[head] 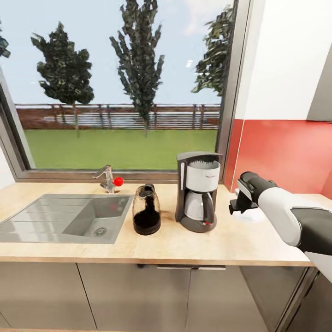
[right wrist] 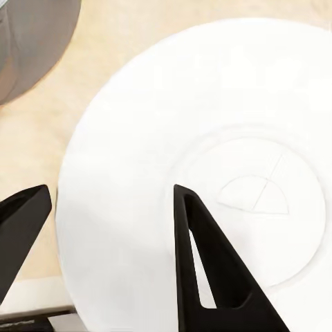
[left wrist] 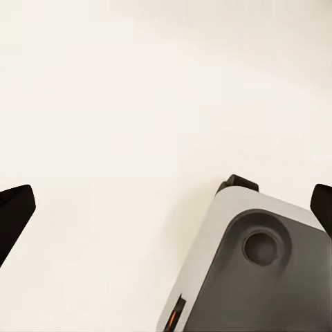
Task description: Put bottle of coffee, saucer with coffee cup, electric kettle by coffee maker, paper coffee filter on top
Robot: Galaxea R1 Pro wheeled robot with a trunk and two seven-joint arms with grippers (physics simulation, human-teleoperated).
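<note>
Saucer (right wrist: 207,173) — flat, round, plain white — lies on the countertop (head: 138,249); right gripper (right wrist: 111,228) spread apart above it.

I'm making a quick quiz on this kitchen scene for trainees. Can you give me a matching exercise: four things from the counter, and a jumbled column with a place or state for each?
Things:
1. electric kettle
2. coffee maker
3. saucer
4. sink

Places or states:
A. set into the kitchen countertop at its left end
B. flat on the counter under the open right tool
C. between the sink and the coffee maker
D. in front of the window's right edge, red switch at its base

Pairs: 1-C, 2-D, 3-B, 4-A
</note>
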